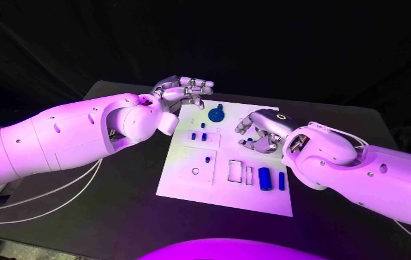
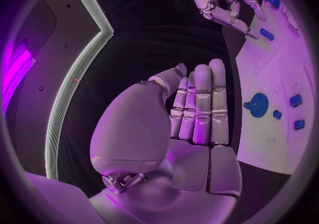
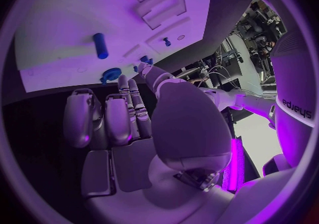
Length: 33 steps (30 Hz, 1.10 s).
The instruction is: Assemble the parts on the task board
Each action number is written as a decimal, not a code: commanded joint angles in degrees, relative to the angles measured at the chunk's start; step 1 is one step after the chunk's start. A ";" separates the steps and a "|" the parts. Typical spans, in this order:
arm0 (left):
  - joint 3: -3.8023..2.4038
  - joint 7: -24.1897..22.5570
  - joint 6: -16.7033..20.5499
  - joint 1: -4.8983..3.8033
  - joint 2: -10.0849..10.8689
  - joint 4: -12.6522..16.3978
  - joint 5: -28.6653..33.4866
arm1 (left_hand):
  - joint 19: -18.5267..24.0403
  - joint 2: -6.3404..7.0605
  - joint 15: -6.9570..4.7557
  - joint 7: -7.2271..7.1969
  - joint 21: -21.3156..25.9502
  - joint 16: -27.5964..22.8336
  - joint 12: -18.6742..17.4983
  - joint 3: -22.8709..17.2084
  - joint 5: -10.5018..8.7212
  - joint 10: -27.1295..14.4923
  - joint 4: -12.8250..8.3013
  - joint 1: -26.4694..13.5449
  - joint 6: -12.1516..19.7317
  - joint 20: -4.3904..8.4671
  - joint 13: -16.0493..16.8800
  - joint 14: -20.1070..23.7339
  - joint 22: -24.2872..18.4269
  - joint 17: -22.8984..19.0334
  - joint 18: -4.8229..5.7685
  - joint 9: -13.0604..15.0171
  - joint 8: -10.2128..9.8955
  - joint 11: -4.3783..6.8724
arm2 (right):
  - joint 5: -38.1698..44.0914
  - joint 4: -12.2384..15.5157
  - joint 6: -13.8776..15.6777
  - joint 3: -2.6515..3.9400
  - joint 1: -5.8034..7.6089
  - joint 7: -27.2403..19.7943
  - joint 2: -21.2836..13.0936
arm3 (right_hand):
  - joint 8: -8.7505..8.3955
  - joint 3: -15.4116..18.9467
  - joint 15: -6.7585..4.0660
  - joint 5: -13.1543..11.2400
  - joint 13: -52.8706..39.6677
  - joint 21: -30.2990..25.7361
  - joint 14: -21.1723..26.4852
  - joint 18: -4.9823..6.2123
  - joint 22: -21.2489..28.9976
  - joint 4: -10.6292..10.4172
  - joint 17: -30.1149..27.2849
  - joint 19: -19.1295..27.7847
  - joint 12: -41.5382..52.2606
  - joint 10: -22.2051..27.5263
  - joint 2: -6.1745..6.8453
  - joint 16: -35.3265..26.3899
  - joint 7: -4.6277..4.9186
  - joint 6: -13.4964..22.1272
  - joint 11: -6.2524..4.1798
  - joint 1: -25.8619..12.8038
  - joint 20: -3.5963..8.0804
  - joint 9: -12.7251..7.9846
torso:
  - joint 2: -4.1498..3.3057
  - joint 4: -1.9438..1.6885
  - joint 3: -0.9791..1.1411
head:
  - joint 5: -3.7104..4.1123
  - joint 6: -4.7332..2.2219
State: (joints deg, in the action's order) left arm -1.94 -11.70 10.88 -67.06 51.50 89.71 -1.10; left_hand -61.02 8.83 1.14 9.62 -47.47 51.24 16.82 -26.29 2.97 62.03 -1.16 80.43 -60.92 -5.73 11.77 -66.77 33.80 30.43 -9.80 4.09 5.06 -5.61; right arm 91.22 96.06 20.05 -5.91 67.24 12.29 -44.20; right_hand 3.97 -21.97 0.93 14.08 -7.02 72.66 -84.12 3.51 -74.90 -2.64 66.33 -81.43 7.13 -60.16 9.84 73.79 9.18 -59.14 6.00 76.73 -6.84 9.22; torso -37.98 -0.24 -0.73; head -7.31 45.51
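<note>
**Right hand over the board, nearest the loose cylinders**

The white board (image 1: 224, 153) lies mid-bench (image 1: 111, 212), its long side running away from the robot. On it: a blue gear (image 1: 217, 115) near the far edge, small blue pegs (image 1: 199, 136) left of centre, and two blue cylinders (image 1: 265, 178) lying at the near right, long axes pointing along the board's length, side by side and close together.

The right hand (image 1: 259, 130) hovers over the board's right half, between the gear and the cylinders. Its fingers curl loosely downward; a spot of blue shows just beneath them, but whether that is a part pinched or merely one lying on the board under the hand cannot be told. In the right wrist view two fingers (image 3: 133, 101) are sharply bent and the other two stretched out, with nothing plainly held.

The left hand (image 1: 182, 91) sits at the board's far left corner, just off its edge, above the bench. Its fingers (image 2: 199, 101) are straight and pressed together, thumb alongside, holding nothing.

The judgement that matters: the cylinders lie toward the robot from the right hand, and the gear lies away and leftward, nearer the left hand. The right arm is the natural choice for the cylinders; a grasp across their short axis would suit best.
</note>
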 commanded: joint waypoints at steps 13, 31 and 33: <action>0.10 -0.16 -0.85 -0.05 -0.16 -0.03 -0.10 | -0.30 -0.55 -0.07 0.23 0.19 -0.23 0.32 0.24 -0.04 -0.41 -0.09 0.10 0.23 -0.24 0.01 0.36 -0.05 -0.05 -0.80 -0.06 -0.20 -0.09 | 1.30 -3.65 -7.21 -0.12 0.79 1.24 -1.05 | -0.11 2.01 -0.15 -0.49 0.12 -0.41 -1.13 0.38 -6.99 0.04 -0.06 -0.28 0.84 1.68 0.11 0.36 -1.31 0.47 -0.32 -0.53 0.15 -0.34 | 0.01 0.05 -0.01 | 0.36 -0.32; 0.13 -0.13 -0.88 -0.05 -0.13 0.05 -0.10 | -0.30 -0.55 -0.07 0.23 0.19 -0.23 0.32 0.24 -0.04 -0.41 -0.09 0.10 0.23 -0.24 0.01 0.36 -0.05 -0.05 -0.80 -0.06 -0.20 -0.09 | 0.86 -6.58 -8.47 -0.47 -0.21 0.92 1.68 | 0.63 1.57 -0.76 -0.48 -0.31 1.35 -1.46 -0.01 -7.91 0.12 0.65 -1.38 3.67 -1.62 -2.19 1.02 -1.20 -1.31 -1.11 0.56 0.63 -0.23 | 0.02 0.06 -0.08 | 0.24 -0.03; 0.13 -0.13 -0.87 -0.05 -0.12 0.05 -0.10 | -0.30 -0.55 -0.07 0.23 0.19 -0.23 0.32 0.24 -0.04 -0.41 -0.09 0.10 0.23 -0.24 0.01 0.36 -0.05 -0.05 -0.80 -0.06 -0.20 -0.09 | 0.82 -6.90 -8.34 -0.49 -0.30 0.86 1.99 | 0.81 1.25 -0.89 -0.53 -0.34 1.88 -1.54 -0.13 -8.17 0.13 0.90 -1.65 3.98 -2.36 -2.54 1.23 -1.27 -1.81 -1.27 0.73 0.73 -0.16 | 0.01 0.07 -0.08 | 0.23 -0.03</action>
State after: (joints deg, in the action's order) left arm -1.79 -11.60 10.87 -67.06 51.47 89.64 -1.10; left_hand -61.02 8.83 1.14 9.62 -47.47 51.24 16.82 -26.29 2.97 62.03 -1.16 80.43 -60.92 -5.73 11.77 -66.76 33.81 30.45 -9.80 4.10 5.06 -5.61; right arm 91.56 89.28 12.64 -6.39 67.00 13.24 -42.34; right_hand 4.50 -20.55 0.37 13.85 -7.29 74.46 -84.01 3.51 -74.93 -2.48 67.22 -82.70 11.01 -62.32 7.79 74.89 7.95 -60.64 4.64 77.70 -6.01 9.00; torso -37.97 -0.16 -0.80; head -7.06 45.47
